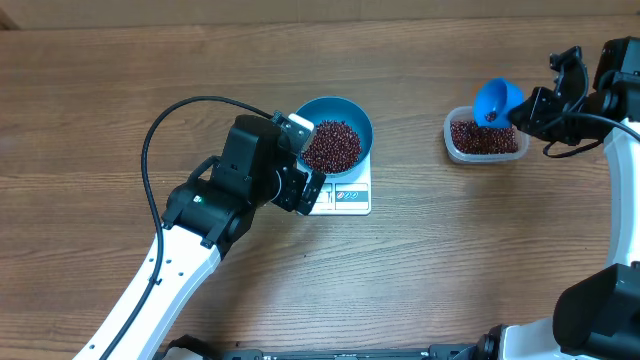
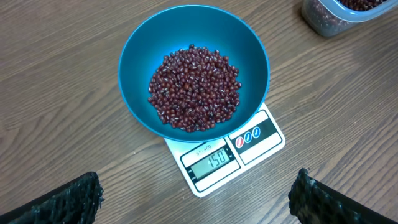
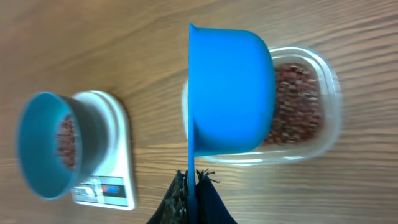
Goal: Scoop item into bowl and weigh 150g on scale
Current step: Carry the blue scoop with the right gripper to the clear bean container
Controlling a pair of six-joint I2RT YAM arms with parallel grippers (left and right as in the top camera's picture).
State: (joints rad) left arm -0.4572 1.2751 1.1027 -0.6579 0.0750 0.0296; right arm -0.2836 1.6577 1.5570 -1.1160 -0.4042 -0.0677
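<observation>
Plainly, the weighing looks finished: the red-brown beans [image 2: 194, 90] lie heaped in the deep blue bowl [image 2: 134, 56], which sits on the white kitchen scale [image 2: 264, 140], and the display [image 2: 216, 160] reads 150 in the left wrist view.

The left gripper [image 2: 199, 211] hangs just off the scale's left edge with its jaws spread wide and nothing between them. In the overhead view it is at about 8 o'clock from the bowl, near it but not touching.

The right gripper [image 3: 193, 202] is clamped on the thin handle of the blue scoop [image 3: 230, 93]. The scoop hangs above the clear plastic tub [image 3: 329, 106], which holds the rest of the beans. Its cup is tipped on its side (the right wrist camera sees only its outer wall, but the overhead view shows a few beans left inside).

What matters for the next move is where the scoop is. Seen from overhead, it and the tub sit well apart from the bowl, at about 3 o'clock from it across the wooden table [image 1: 100, 100], with the handle's long axis running on toward 3 o'clock into the right gripper. The right arm is the nearer one to the tub, the left to the bowl. With the target showing, I judge that the scoop should stay over the tub and empty there, not travel toward 9 o'clock, where a stray bean would push the weight over.
</observation>
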